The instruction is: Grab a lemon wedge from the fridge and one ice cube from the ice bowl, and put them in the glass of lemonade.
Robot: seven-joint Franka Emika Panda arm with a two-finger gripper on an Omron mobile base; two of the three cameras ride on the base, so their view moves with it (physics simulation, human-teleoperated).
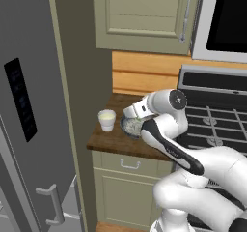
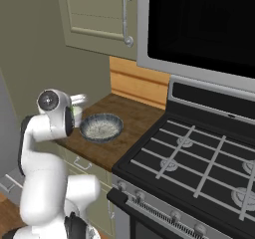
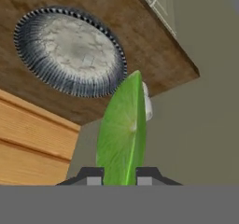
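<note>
In the hand view my gripper [image 3: 119,176] is shut on the lemon wedge [image 3: 122,134], a bright green slice standing up between the two fingertips. Behind the wedge only a sliver of the whitish glass of lemonade [image 3: 147,105] shows, at the counter's edge. The ice bowl [image 3: 70,50], grey with a speckled whitish inside, lies beyond it. From the left base view the glass [image 1: 106,120] stands on the wooden counter just left of the ice bowl [image 1: 130,127], and my hand hovers over the bowl's near side. The grey fridge [image 1: 29,129] fills the left.
A black stove [image 2: 199,153] with grates adjoins the counter [image 2: 134,118] on the right, under a microwave [image 2: 199,24]. Olive-green cabinets [image 1: 144,13] hang above the counter. An olive side panel [image 1: 82,81] separates the fridge from the counter.
</note>
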